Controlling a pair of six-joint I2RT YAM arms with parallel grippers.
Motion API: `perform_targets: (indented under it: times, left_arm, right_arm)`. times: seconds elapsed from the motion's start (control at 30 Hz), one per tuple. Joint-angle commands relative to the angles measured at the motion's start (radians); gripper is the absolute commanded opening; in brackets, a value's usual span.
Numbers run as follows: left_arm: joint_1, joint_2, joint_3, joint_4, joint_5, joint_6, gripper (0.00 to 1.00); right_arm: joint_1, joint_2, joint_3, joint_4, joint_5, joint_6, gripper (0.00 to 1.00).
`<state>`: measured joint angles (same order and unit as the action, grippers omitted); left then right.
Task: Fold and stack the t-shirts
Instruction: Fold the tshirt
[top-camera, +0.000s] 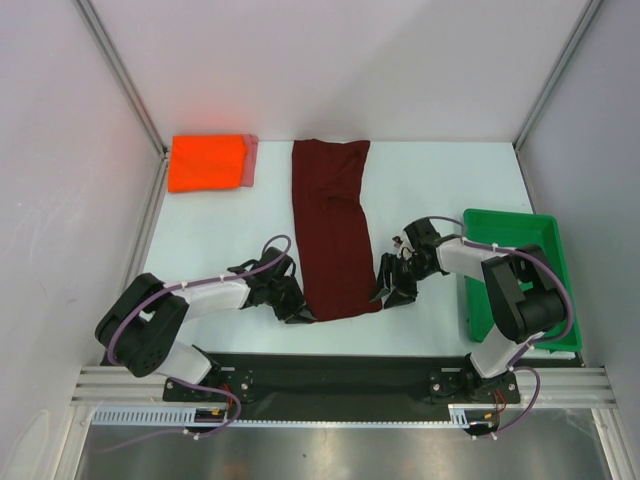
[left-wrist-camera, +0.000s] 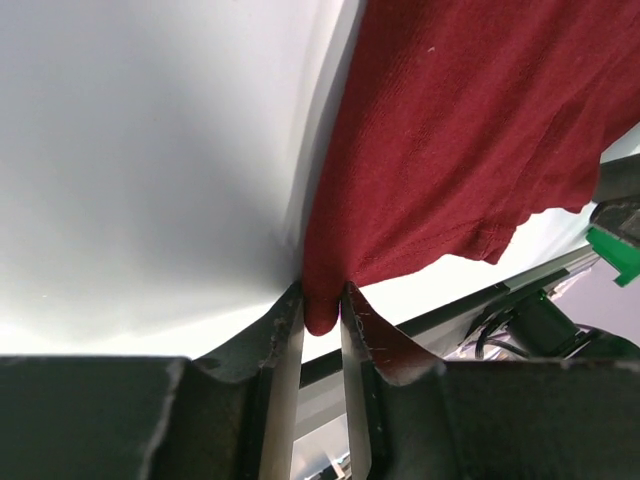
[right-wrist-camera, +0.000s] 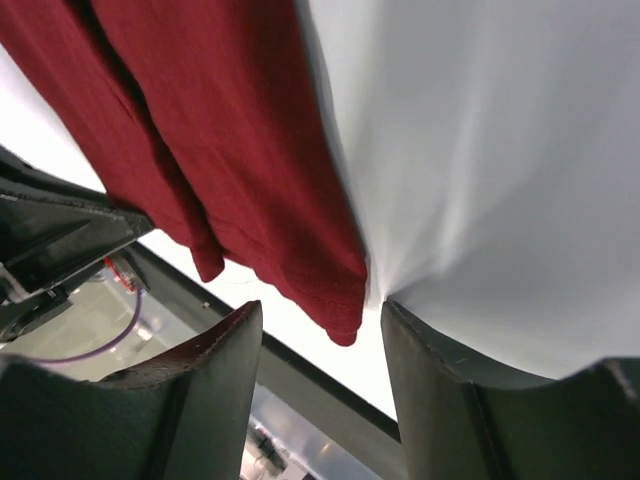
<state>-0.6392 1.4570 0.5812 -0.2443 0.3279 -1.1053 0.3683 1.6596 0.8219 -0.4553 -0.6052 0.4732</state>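
While the left gripper (left-wrist-camera: 322, 300) pinches the near-left hem corner of the maroon t-shirt (top-camera: 335, 230), the right gripper (right-wrist-camera: 320, 315) stands open astride its near-right corner, its long axis running away from both.

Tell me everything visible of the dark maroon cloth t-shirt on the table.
The dark maroon cloth t-shirt looks like soft fine knit, folded lengthwise into one long narrow strip, creased toward its far end. It lies flat on the white table, running far to near. A stitched hem shows at the near end. The left gripper is shut on its near left corner; the right gripper stands open around its near right corner.
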Motion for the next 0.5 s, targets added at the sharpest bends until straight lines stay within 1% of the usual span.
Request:
perform_targets:
  times: [0.0,0.03,0.1,0.13,0.23,0.27,0.33,0.47]
  left_arm:
    - [0.007,0.022,-0.018,-0.082,-0.102,0.058,0.27]
    - [0.007,0.025,-0.011,-0.085,-0.102,0.064,0.26]
    - [0.009,0.032,-0.003,-0.095,-0.107,0.081,0.22]
    - [0.007,0.034,0.002,-0.104,-0.109,0.087,0.21]
    - [0.009,0.026,-0.001,-0.115,-0.112,0.102,0.14]
    - [0.009,0.025,-0.001,-0.119,-0.113,0.116,0.1]
    - [0.009,0.006,0.006,-0.156,-0.125,0.128,0.0]
    - [0.006,-0.072,0.008,-0.237,-0.161,0.169,0.01]
  right_arm:
    - [0.007,0.017,-0.061,0.023,0.056,0.008,0.57]
    - [0.009,0.016,-0.066,0.038,0.058,0.016,0.55]
    - [0.011,0.02,-0.075,0.056,0.047,0.027,0.51]
    - [0.012,0.023,-0.073,0.064,0.041,0.028,0.42]
    - [0.02,0.023,-0.076,0.073,0.032,0.044,0.26]
    - [0.021,0.013,-0.076,0.069,0.035,0.048,0.13]
    - [0.023,-0.009,-0.075,0.038,0.039,0.047,0.0]
    - [0.06,-0.141,-0.105,-0.014,0.067,0.067,0.0]
